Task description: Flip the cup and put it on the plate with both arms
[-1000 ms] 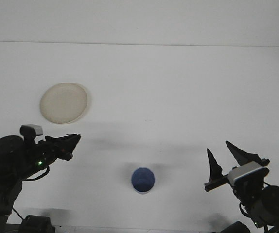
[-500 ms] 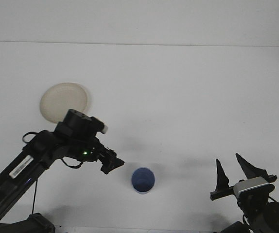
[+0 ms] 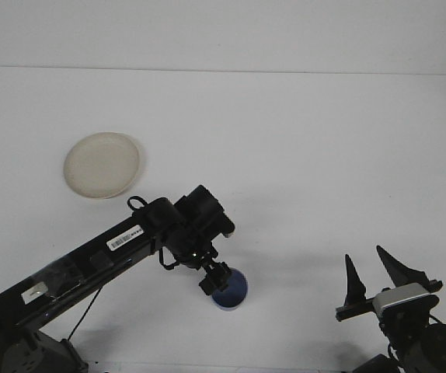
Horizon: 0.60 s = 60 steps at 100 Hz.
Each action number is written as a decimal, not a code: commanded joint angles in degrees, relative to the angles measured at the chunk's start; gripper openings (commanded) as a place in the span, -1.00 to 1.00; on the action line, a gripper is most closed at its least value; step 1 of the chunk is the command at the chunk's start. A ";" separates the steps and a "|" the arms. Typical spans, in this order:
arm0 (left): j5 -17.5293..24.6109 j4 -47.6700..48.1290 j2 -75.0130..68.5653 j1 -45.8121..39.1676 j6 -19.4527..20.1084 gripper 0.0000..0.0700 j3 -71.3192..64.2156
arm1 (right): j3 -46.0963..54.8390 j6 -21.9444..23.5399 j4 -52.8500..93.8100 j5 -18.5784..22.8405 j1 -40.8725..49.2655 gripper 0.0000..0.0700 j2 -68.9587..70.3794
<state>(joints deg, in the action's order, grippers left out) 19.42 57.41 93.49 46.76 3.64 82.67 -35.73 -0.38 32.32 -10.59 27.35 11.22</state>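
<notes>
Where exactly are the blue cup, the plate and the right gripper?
blue cup (image 3: 234,294): front view, visible right part of its rim.
plate (image 3: 101,165): front view, its centre.
right gripper (image 3: 373,273): front view, between its two open fingers.

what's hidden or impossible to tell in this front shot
- Left gripper: open or shut is unreadable; it is small, dark and seen against the cup.
- Blue cup: its far-left rim is covered by that gripper, so contact is unclear.
- Right arm: its base is cut off by the bottom edge; only the open right gripper shows.
</notes>
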 commanded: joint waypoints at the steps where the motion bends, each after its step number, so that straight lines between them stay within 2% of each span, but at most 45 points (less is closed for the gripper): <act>1: -0.44 -0.22 2.19 1.25 0.85 0.24 1.27 | -0.20 0.39 -0.50 0.07 0.28 0.13 0.02; 22: -4.66 -2.19 6.93 3.85 0.85 0.24 1.27 | -0.20 0.39 -0.50 0.07 0.28 0.13 0.02; 39: -5.42 -3.80 9.64 5.11 0.83 0.13 1.27 | -0.20 0.39 -0.50 0.07 0.28 0.13 0.02; 48: -6.71 -4.13 10.47 5.40 0.83 -0.21 1.27 | -0.20 0.39 -0.50 0.04 0.28 0.13 0.02; 52: -7.41 -4.13 10.58 5.42 0.83 -0.52 1.27 | -0.20 0.39 -0.50 0.04 0.28 0.13 0.02; 57: -7.61 -4.13 10.58 5.44 0.83 -1.00 1.27 | -0.20 0.37 -0.50 0.04 0.28 0.13 0.02; 60: -7.63 -4.24 10.58 5.44 0.83 -0.95 1.27 | -0.20 0.37 -0.50 0.04 0.28 0.13 0.02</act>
<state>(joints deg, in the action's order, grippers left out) 12.19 53.15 102.80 51.57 3.75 82.67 -35.73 -0.38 32.32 -10.59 27.35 11.22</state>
